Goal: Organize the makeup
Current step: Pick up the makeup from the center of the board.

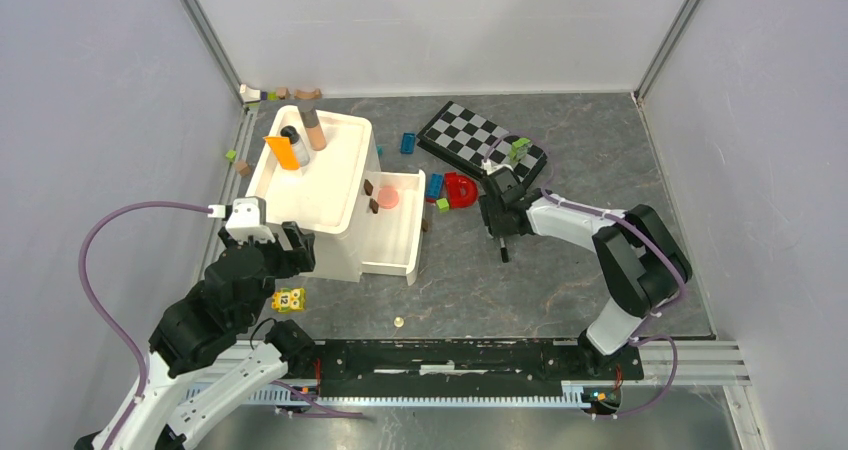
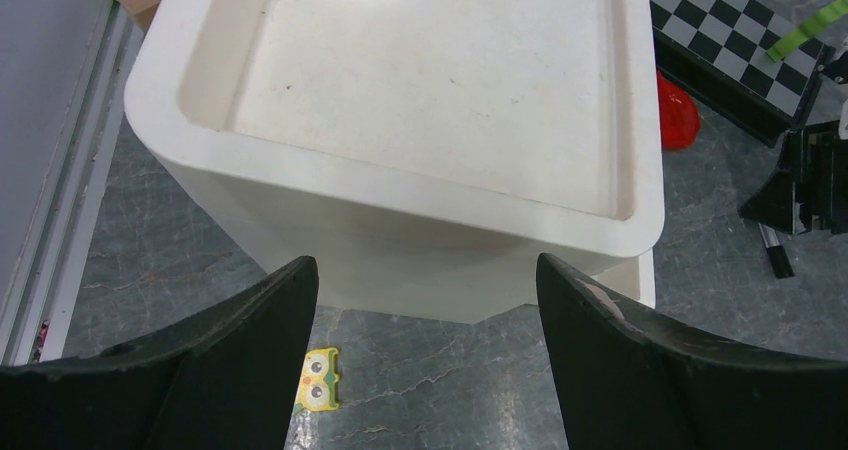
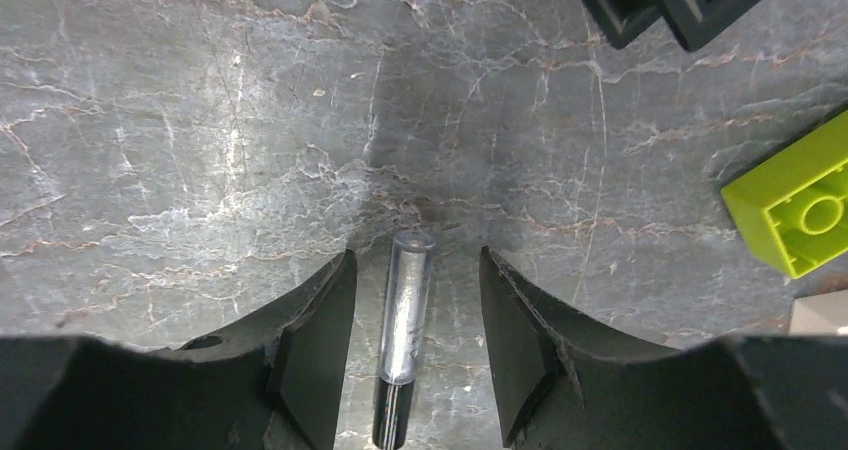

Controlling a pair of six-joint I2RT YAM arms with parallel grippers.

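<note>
The right claw [image 3: 415, 258] stands spread over a slim pencil [image 3: 405, 320], clear-capped, black-bodied, lying untouched between its matte black fingers [image 3: 310, 360] on the veined grey table [image 3: 200, 150]. A studded lime brick [image 3: 800, 215] sits nearby. The left claw [image 2: 428, 270] gapes before the smooth, round-cornered white box [image 2: 420, 90].

Clear-capped thin black pencil [image 3: 400, 340] lies flat on the table [image 3: 200, 170]; orange tube [image 1: 282, 152] sits in tray [image 1: 330, 220].
</note>
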